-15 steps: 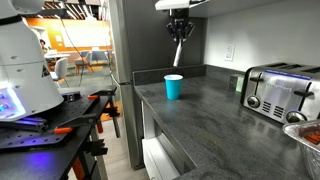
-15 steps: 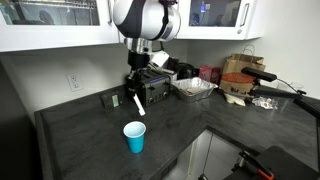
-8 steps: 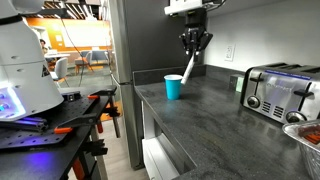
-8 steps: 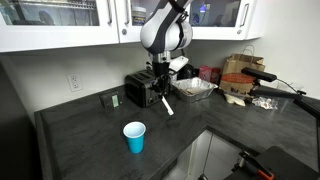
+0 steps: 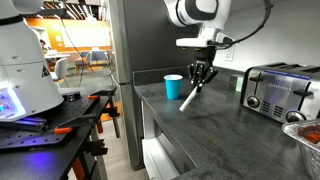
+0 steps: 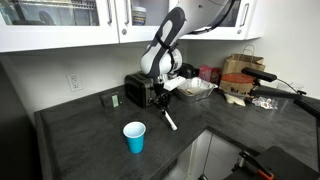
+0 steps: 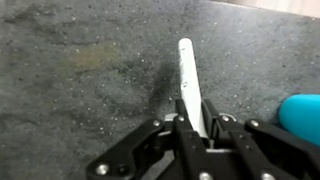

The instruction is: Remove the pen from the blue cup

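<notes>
No brand or lettering can be read anywhere; the brown carton (image 6: 240, 68) at the back of the counter carries marks too small to make out. The blue cup (image 5: 173, 87) stands upright on the dark countertop (image 5: 225, 135) with its mouth open upward, and in an exterior view (image 6: 134, 138) only its pale inner wall shows. The pen (image 5: 192, 95) is out of the cup, hanging tilted beside it, upper end in the claw and lower end down near the countertop; whether the tip touches cannot be told. The gripper (image 5: 202, 78) is clenched on the pen's upper end: in the wrist view its fingers (image 7: 182, 132) sit tight on either side of the white shaft (image 7: 190, 75), with the cup's rim (image 7: 302, 116) just off to one side. A chrome toaster (image 5: 275, 90) stands well apart from the cup
</notes>
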You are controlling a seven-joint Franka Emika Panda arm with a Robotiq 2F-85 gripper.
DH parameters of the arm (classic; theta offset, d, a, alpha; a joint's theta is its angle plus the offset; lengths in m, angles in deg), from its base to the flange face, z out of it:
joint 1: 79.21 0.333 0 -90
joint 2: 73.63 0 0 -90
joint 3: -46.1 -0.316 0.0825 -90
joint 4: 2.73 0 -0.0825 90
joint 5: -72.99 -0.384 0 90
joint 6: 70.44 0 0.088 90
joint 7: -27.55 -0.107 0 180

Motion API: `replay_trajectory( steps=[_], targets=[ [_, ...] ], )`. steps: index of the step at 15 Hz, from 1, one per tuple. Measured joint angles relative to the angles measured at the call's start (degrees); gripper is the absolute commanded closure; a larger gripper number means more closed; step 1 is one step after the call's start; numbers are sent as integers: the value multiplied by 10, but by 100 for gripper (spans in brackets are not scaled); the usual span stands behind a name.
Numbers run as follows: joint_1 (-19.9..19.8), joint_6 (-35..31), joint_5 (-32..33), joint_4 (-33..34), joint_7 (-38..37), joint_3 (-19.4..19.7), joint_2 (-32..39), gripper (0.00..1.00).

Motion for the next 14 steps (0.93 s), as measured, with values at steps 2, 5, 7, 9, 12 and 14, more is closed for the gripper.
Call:
replay_trajectory(
  steps=[2,5,7,9,12,14],
  targets=[
    [3,15,0,28,-16,1,34,94],
    [9,34,0,60,-31,1,66,69],
    [12,46,0,75,-41,2,78,45],
    [13,56,0,87,-48,3,87,30],
    [8,47,0,92,-36,2,90,8],
    [-3,5,-1,84,-5,-2,88,0]
  ],
)
